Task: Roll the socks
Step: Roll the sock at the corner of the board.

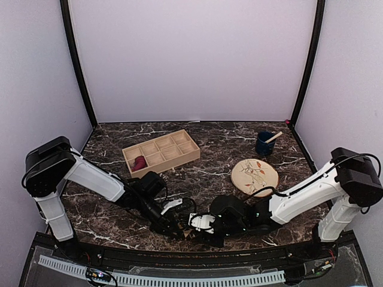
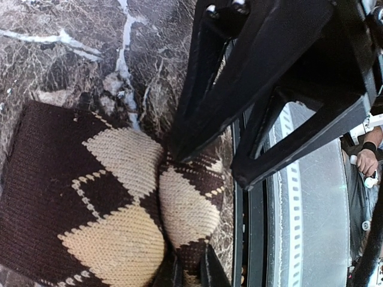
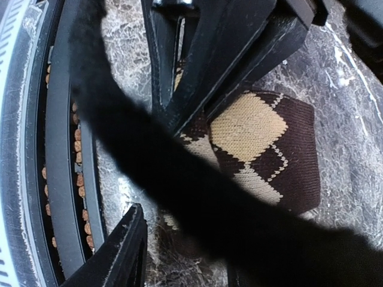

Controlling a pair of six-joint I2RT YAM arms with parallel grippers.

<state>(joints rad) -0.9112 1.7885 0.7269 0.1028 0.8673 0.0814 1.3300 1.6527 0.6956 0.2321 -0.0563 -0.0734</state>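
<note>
At the near edge of the marble worktop, right by the black rail: brown-and-cream argyle socks, lying flat with one end doubled into a thick fold. Low over that fold, left gripper, jaws drawn nearly together, pinching the knit. Opposite it, right gripper, jaws partly spread; nothing clamped. Tip to tip in the top view. Farther back, well apart from the socks: wooden compartment tray with a red item in an end cell, patterned plate, blue cup.
</note>
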